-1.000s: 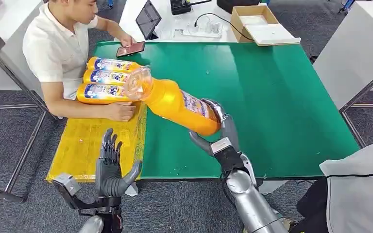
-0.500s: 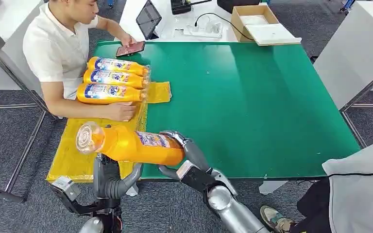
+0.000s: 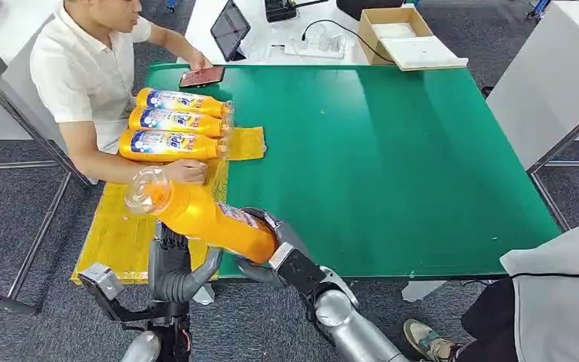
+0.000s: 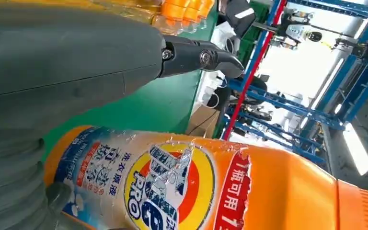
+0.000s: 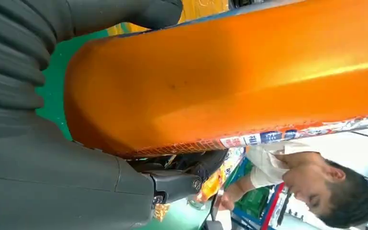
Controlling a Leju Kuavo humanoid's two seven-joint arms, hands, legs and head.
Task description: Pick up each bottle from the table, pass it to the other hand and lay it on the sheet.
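Observation:
An orange detergent bottle (image 3: 211,219) is held by its base in my right hand (image 3: 271,250), just above the table's front edge. It is tilted, with its clear cap up to the left over the yellow sheet (image 3: 117,234). My left hand (image 3: 172,268) stands under and behind the bottle's middle with its fingers up and apart. In the left wrist view the labelled bottle (image 4: 196,187) lies close along my left hand (image 4: 76,76), whose thumb is stretched out. In the right wrist view my right hand (image 5: 38,158) wraps the bottle (image 5: 230,76). Three more bottles (image 3: 170,143) lie side by side on the sheet's far end.
A seated person at the table's left rests a hand (image 3: 185,172) on the sheet by the laid bottles and touches a phone (image 3: 202,75). The green table (image 3: 392,166) stretches to the right. A tablet (image 3: 230,29) and a cardboard box (image 3: 396,34) sit behind it.
My right hand has carried the bottle from over the green table left and down to my left hand. In the last half second the bottle's cap end tilted up.

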